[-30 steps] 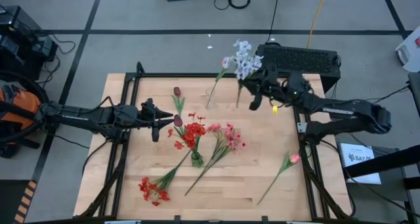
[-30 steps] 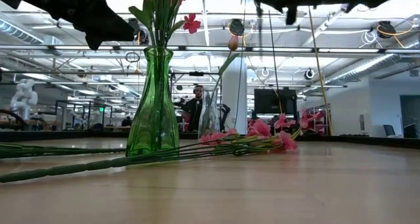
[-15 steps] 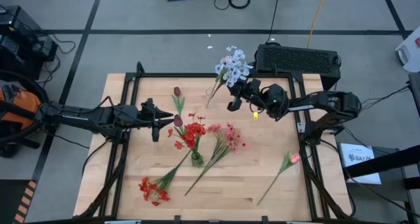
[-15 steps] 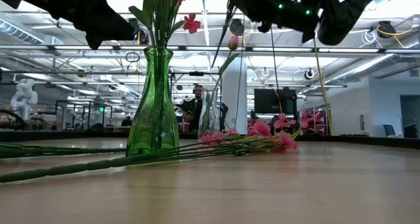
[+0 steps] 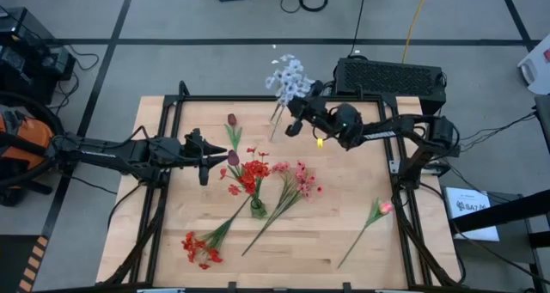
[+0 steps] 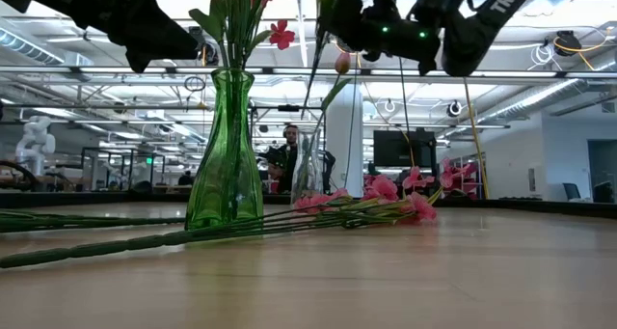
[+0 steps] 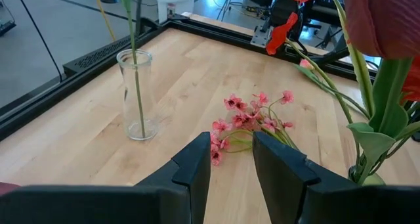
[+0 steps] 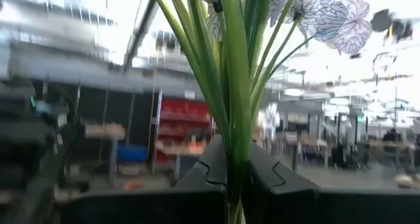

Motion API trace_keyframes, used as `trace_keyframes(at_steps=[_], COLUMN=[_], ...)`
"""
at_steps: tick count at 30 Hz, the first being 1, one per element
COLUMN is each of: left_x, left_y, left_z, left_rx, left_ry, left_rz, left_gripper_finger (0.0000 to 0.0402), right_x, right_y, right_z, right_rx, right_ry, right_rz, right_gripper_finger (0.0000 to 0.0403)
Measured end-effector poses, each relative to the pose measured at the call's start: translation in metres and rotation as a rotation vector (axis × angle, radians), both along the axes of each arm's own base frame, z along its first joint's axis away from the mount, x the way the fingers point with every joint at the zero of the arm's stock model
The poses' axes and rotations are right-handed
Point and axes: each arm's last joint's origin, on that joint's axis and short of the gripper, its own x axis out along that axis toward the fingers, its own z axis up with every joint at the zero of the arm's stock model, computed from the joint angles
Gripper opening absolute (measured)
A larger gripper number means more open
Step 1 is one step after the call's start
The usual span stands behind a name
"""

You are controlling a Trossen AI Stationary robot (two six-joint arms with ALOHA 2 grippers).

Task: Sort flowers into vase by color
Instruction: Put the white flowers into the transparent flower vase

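Whitish-lavender spray at table's 12 o'clock edge, stem pinched tight in right gripper, held over clear glass vase. Green vase w/ red clusters near centre. Pink spray flat at its 3 o'clock. Left gripper at 9 o'clock, narrow gap, nothing held.

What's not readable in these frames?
- Right gripper, low view: its upper body and the top of the whitish spray are cut off by the upper edge.
- Clear vase, low view: its base is hidden behind the pink spray.
- Green vase, high view: top and neck covered by its red flowers.
- Left gripper, left wrist view: its base runs off the bottom edge.
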Motion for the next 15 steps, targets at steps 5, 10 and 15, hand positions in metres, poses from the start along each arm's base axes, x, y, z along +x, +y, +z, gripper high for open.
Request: trace_keyframes(at_steps=[5, 10, 15], left_x=[0.000, 0.000, 0.000], left_y=[0.000, 0.000, 0.000], left_z=[0.000, 0.000, 0.000], left_rx=[-0.002, -0.003, -0.002], left_ry=[0.000, 0.000, 0.000], left_rz=[0.001, 0.001, 0.001], left_gripper_finger=[0.0122, 0.0122, 0.0122], right_x=[0.006, 0.007, 0.009], right_y=[-0.004, -0.005, -0.010], right_z=[-0.008, -0.013, -0.026], right_rx=[0.033, 0.040, 0.079], right_ry=[0.119, 0.172, 0.271], right_rz=[-0.012, -0.019, -0.027], right_gripper_finger=[0.0003, 0.0003, 0.0003])
